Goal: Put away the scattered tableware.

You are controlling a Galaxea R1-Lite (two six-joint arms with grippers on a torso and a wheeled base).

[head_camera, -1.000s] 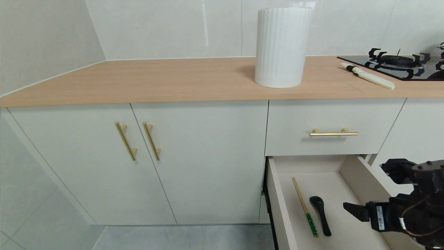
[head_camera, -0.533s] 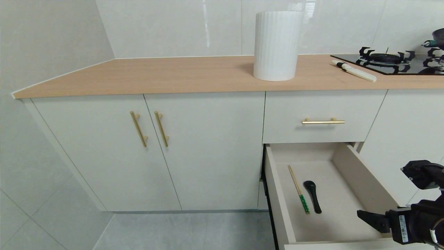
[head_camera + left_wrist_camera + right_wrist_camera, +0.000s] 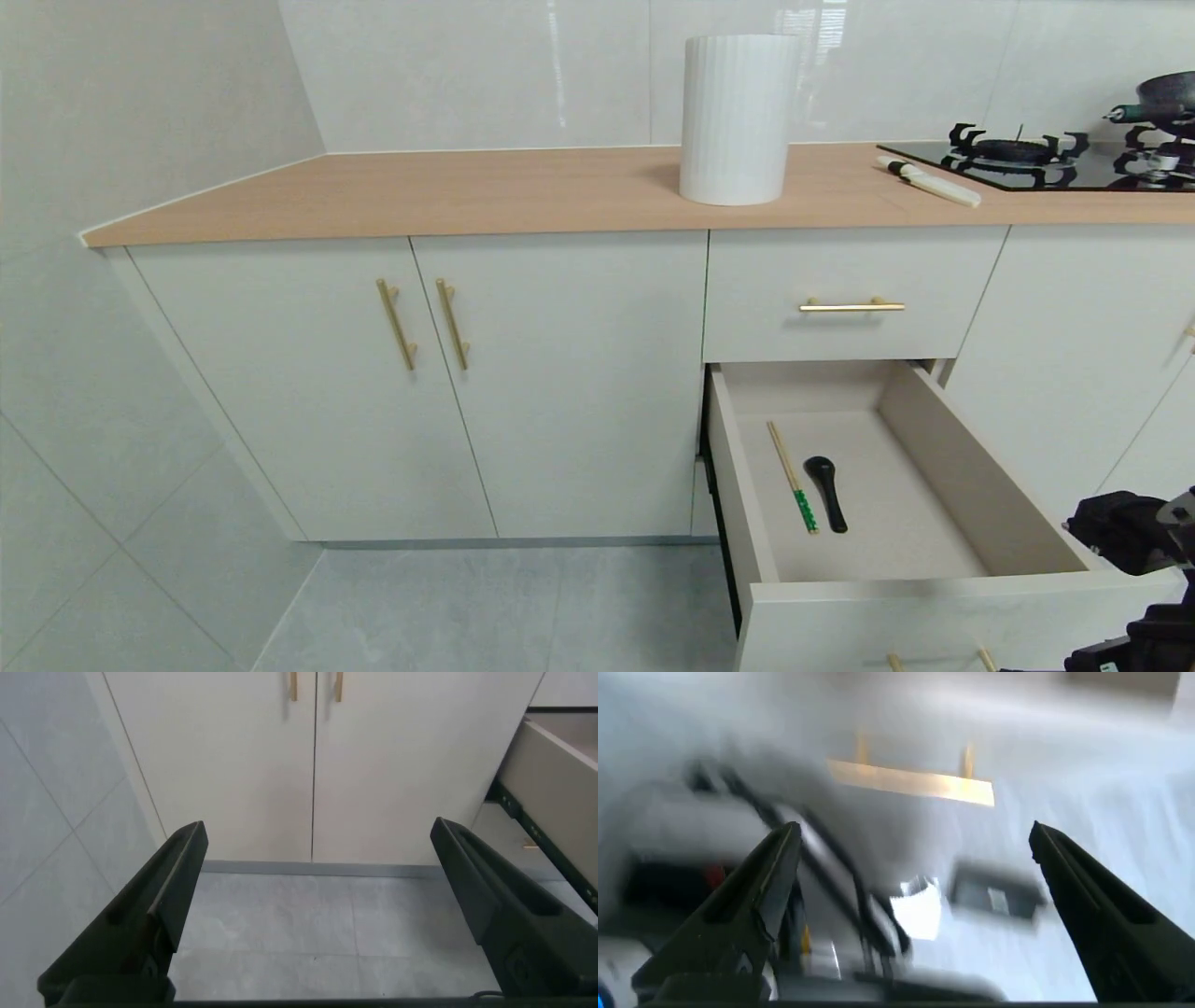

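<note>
While my right arm hangs low beside the front corner of the open drawer (image 3: 934, 597), the right gripper (image 3: 915, 833) holds its fingers spread wide, a gold handle (image 3: 910, 779) blurred beyond them. My left gripper (image 3: 318, 835) faces the cabinet doors (image 3: 313, 765) near the floor, its fingers wide apart too. Chopsticks (image 3: 790, 474) and black spoon (image 3: 827, 485) lie side by side inside the drawer; a knife (image 3: 929, 182) rests on the countertop (image 3: 467, 191).
</note>
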